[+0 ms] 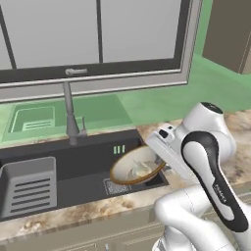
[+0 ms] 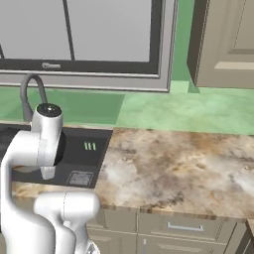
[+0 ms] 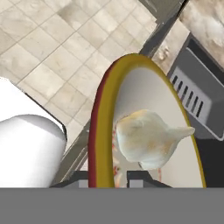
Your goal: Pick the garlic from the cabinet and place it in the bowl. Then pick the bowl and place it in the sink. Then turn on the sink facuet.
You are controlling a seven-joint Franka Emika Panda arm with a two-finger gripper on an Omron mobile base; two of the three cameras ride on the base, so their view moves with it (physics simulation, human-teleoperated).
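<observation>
The bowl (image 1: 136,166), garlic (image 3: 148,138) inside, hangs tilted over the sink (image 1: 78,164), its rim pinched by the end effector (image 3: 114,177).

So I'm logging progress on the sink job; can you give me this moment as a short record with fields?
bowl: held tilted over the right end of the sink
garlic: inside the bowl
gripper: jaws shut on the bowl's rim
sink rack: at the sink's left end
faucet: behind the sink, no water seen
step left: set the bowl down, then the faucet
</observation>
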